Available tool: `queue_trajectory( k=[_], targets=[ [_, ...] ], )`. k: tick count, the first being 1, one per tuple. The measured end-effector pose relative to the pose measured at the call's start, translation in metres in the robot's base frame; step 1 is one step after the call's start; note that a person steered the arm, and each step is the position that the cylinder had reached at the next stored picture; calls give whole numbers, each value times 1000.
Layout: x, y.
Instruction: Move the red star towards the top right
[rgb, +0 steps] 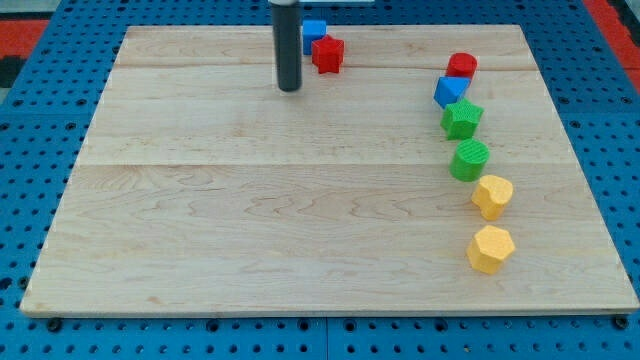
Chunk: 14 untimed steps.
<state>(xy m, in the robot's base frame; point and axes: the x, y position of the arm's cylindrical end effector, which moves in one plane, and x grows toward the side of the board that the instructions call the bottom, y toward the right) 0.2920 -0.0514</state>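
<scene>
1. Rod comes in from the top edge of the frame, upper part cut off; my tip (290, 88) sits on the wooden board (250, 230) in the upper middle of the frame.
2. No pincer on this rig, so nothing to report as apart or together; just the straight dark rod.
3. Red star (327, 54) lies near the board's top edge, just to the view's right of the rod and slightly above the tip; a small gap shows between rod and star, not touching as far as I can tell.
4. Star points can be made out, it reads as a chunky red star; no clear long axis, one point aims up the frame.
5. Blue block (314, 31) sits right behind the red star at the top, partly hidden by the star and the rod; shape unclear, looks boxy.
6. Right side of the frame, a curved column of six blocks, top to bottom: red block (462, 66), rounded, shape unclear; blue block, triangular-looking (451, 92), touching it below.
7. Then green star (462, 119), green rounded block (469, 160), yellow block (492, 195), yellow hexagon (490, 249) lowest, standing apart from the one above.
8. Blue pegboard (40, 110) surrounds the board; red strips at the upper corners are cut off.
</scene>
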Motion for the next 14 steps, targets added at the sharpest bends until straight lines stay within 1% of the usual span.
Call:
queue_trajectory(
  k=[1,2,3,4,5,6,7,8,9,10,11,12,13,14],
  targets=[
    [-26,7],
    [-27,42],
    [-29,105],
    [-22,107],
    [-30,75],
    [-53,78],
    [-54,138],
    [-55,170],
    [-67,124],
    [-94,136],
    [-99,165],
    [-87,199],
    [-83,242],
    [-84,268]
  ],
)
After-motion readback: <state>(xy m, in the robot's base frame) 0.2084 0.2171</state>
